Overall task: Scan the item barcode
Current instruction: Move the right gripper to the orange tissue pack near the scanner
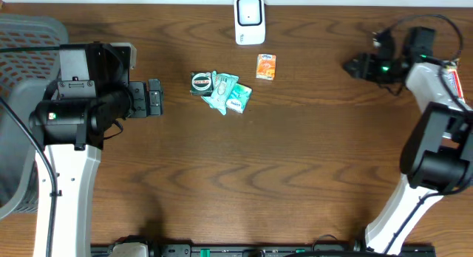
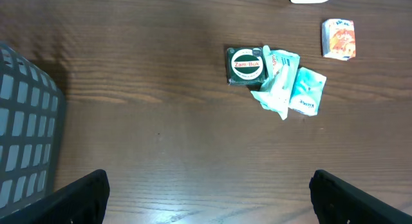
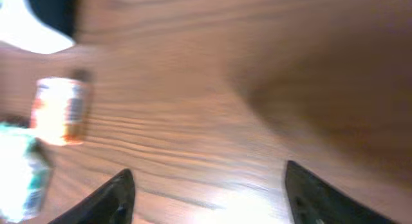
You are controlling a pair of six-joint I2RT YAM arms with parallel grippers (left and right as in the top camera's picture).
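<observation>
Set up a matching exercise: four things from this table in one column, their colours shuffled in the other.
Things:
1. scanner
2. small box
3. Zam-Buk tin
4. basket

Colours:
A. dark green
B. grey
C. white
D. orange

Pairs: 1-C, 2-D, 3-A, 4-B

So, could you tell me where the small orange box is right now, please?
In the overhead view the small orange box lies near the top centre, just below the white scanner and up-right of the teal packets.
</observation>
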